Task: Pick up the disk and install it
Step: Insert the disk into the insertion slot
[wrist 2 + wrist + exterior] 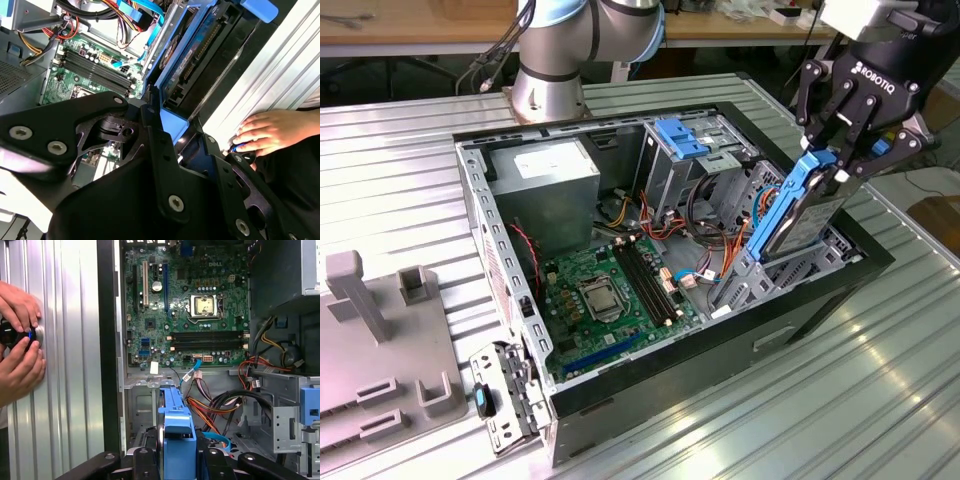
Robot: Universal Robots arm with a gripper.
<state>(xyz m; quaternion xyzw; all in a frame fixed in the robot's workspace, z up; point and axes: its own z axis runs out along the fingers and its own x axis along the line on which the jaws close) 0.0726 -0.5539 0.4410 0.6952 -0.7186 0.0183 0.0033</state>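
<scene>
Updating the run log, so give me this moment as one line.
hand: shut on disk | disk: tilted, lower end inside computer case | install: not yet seated

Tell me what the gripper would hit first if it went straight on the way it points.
Likely the drive bay: the disk in the gripper tilts down into its mouth, though depth is unclear.

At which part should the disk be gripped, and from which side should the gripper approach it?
By its upper end, across the blue rails, coming from above. The disk stands tilted with its lower end down in the case, so only the top is free; the gripper is shut on it there.
</scene>
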